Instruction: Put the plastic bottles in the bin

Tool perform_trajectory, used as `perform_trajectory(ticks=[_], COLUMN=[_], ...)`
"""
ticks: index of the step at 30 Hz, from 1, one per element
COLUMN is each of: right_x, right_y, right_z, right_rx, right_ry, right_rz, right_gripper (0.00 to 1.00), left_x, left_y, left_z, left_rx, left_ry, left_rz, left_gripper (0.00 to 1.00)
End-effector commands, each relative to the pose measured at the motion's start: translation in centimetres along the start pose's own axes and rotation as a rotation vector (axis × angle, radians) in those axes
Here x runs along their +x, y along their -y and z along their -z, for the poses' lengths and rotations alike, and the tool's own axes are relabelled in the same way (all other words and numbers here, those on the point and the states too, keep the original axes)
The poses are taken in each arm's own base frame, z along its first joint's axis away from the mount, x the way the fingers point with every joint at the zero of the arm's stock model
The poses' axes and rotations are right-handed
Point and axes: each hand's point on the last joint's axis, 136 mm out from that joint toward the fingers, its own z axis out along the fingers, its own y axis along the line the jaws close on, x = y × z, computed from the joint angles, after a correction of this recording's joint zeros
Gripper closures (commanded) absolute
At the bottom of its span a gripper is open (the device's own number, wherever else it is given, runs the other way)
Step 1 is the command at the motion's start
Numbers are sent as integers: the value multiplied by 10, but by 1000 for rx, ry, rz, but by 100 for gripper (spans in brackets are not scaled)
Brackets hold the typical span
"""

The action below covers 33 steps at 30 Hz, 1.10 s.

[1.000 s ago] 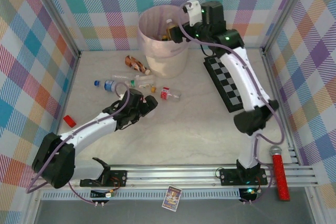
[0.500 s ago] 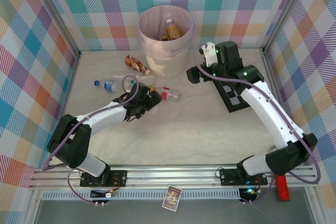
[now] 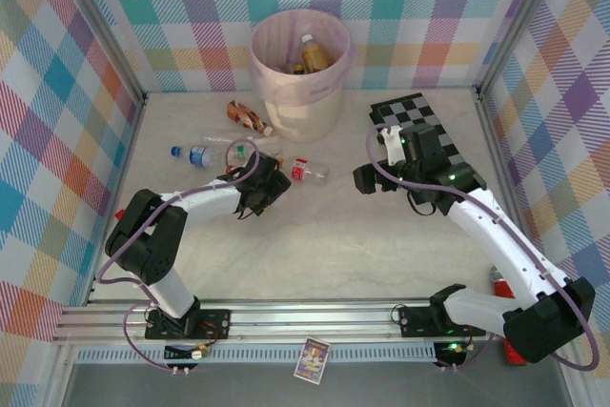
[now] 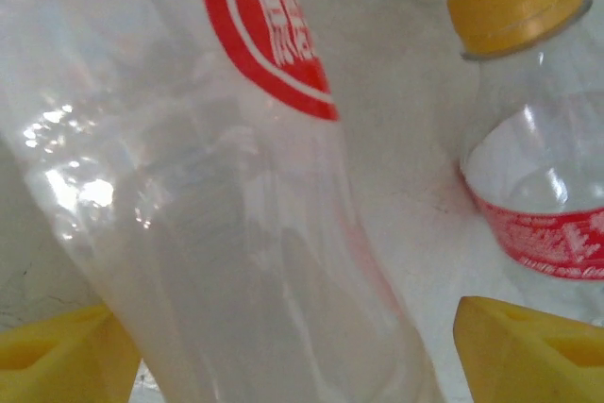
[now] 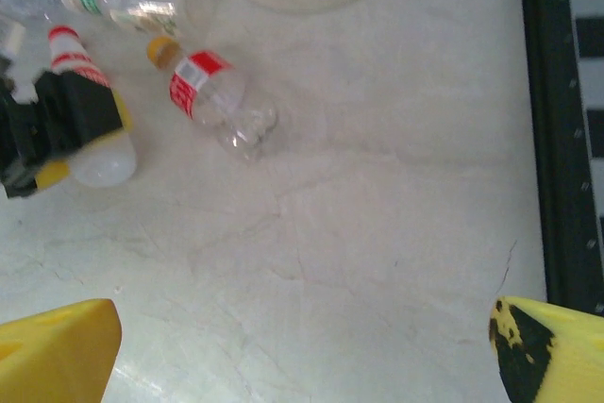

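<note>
The bin (image 3: 297,92), pale with a pink liner, stands at the back and holds bottles (image 3: 310,51). Loose plastic bottles lie in front of it: a brown one (image 3: 246,116), a blue-capped one (image 3: 195,152), a clear one (image 3: 250,147) and a red-labelled one (image 3: 305,172). My left gripper (image 3: 263,186) straddles a clear bottle with a red label (image 4: 274,195); its right finger (image 4: 528,351) stands slightly off the bottle, so the gripper is open. An orange-capped bottle (image 4: 538,139) lies just beyond. My right gripper (image 3: 366,178) hovers open over bare table, with nothing between its fingers (image 5: 57,351).
A black-and-white checkerboard (image 3: 419,116) lies at the back right, beside the right arm. A small red object (image 3: 121,215) sits by the left wall. A red stick (image 3: 498,285) lies at the front right. The frame rail (image 3: 315,316) runs along the near edge.
My right arm has swung away from the bin and down to the middle of the table. My left gripper has pushed forward around the red-labelled bottle and its jaws have narrowed.
</note>
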Motion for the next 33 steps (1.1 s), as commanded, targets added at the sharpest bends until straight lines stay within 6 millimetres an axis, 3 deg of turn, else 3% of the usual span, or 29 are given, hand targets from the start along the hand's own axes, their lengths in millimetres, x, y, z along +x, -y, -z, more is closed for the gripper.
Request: perform_trajectory(ticks=[1,7,13,18,26,33], right_x=[1,13,9,9,9,11], right_y=[-3,2,1,2,3,3], right_z=[3,-3,-7,-9,-14,-11], right_rx=[-27,-14,-15,-15,-9,-10], right_ry=[41,17,23,20,19,10], right_rz=[-69,-89,-89,-94,-105,-108], right_gripper=[0,0,0,0,0,0], left_x=[-8,-10,-15,-35,-61,-73], left_y=[-4,-6,0,5,37,55], left_z=[6,14,33,76,159,205], left_rx=[11,0,32,19,69,97], left_ry=[44,53,74,155,205,200], left_rz=[61,72,80,-9,-260,-401], left_gripper=[30,38,39,41,46,45])
